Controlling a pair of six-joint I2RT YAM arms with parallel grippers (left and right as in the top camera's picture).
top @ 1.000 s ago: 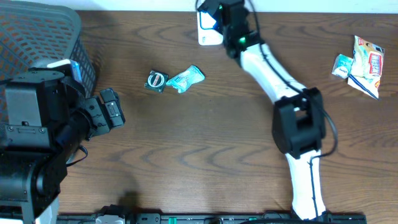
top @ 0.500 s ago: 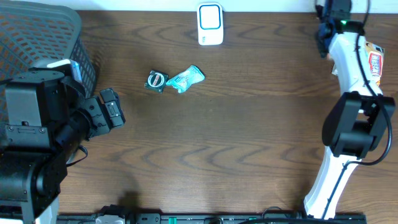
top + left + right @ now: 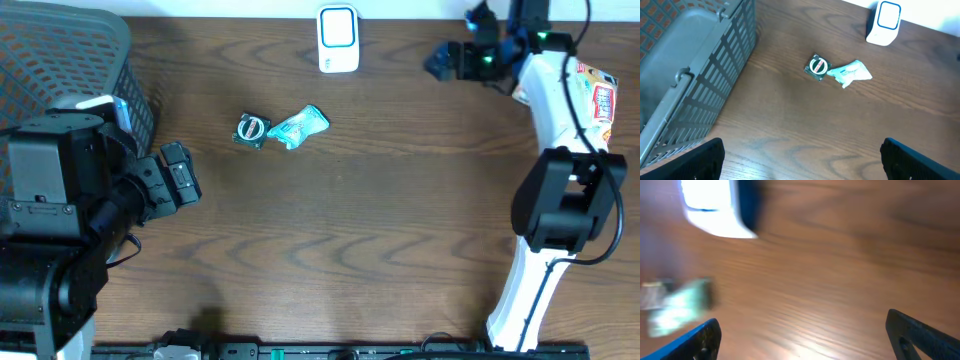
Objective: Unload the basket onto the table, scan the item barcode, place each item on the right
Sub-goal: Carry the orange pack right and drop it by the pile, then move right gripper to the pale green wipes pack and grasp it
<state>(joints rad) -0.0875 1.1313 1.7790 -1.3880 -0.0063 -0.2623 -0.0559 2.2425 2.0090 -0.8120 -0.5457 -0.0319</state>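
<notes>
- Table (image 3: 350, 220): brown wood-grain top, smooth and flat. A flat item would be hard to get fingers under.
- Basket (image 3: 60, 50): grey plastic lattice, rounded corners, at the left edge.
- Right gripper (image 3: 448, 58): fingers spread wide, holding nothing, hanging right of the scanner. Its wrist view was smeared, so a fast swing could knock the scanner.
- Left gripper (image 3: 183, 178): fingers spread wide, empty, beside the basket.
- Snack packets (image 3: 590, 100): glossy printed foil, crinkled, at the far right edge.
- Scanner (image 3: 338, 38): white rounded box with a blue-outlined window, at the back edge.
- Teal packet (image 3: 300, 126): crumpled film, touching the square packet, so a grab might drag both. Creases could spoil a barcode.
- Square packet (image 3: 251, 130): small, flat, dark green, with a white ring printed on it. Which item was due for scanning could not be told.
</notes>
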